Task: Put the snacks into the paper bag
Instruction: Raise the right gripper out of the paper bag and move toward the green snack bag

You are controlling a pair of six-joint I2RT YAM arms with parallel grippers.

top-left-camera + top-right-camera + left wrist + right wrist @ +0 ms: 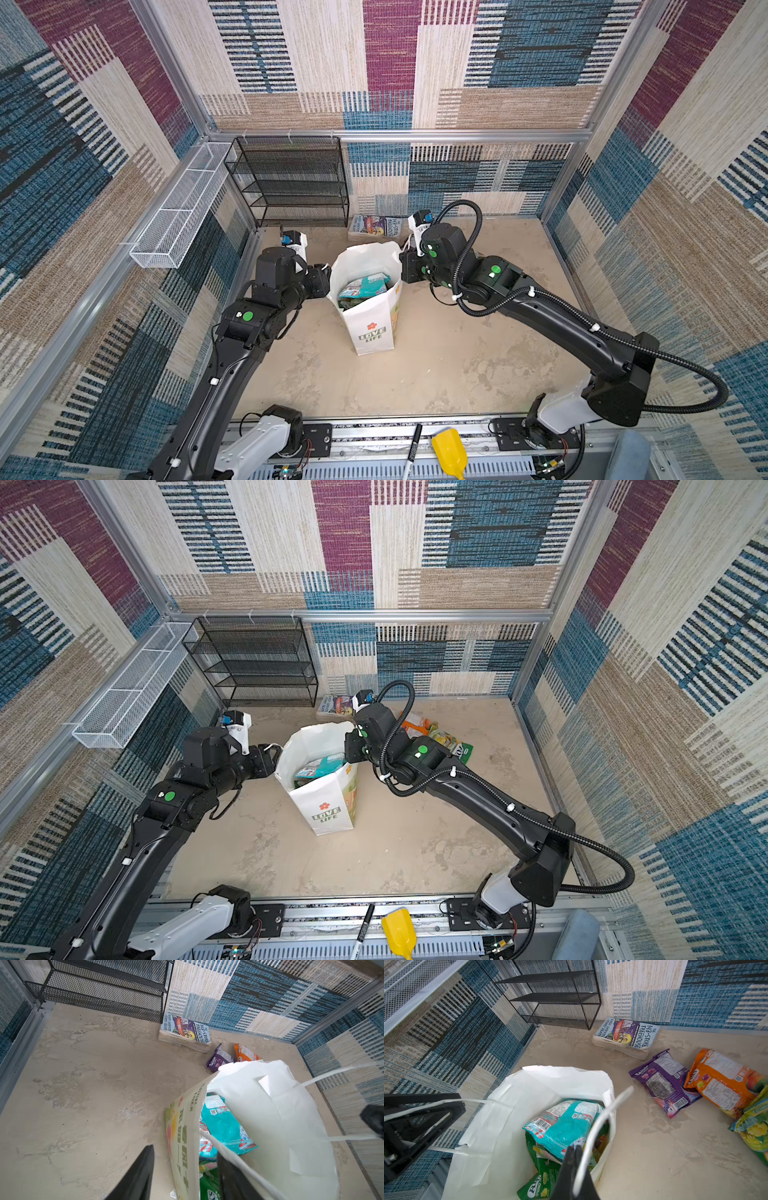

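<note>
Right wrist view: the paper bag (500,1105) stands open, with the teal packet (566,1124) and green FOX'S packet (535,1188) inside. The left gripper (185,1150) is half open and hooked through one cord handle (207,1138). The right gripper (574,1148) is pressed closed beside the other handle (598,1120); whether it truly pinches, I cannot tell. The purple packet (664,1082), orange packet (720,1082) and yellow-green packet (756,1132) wait outside, so I'd say roughly half remains.

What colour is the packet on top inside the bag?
The packet is teal, clearest in right wrist view.
</note>
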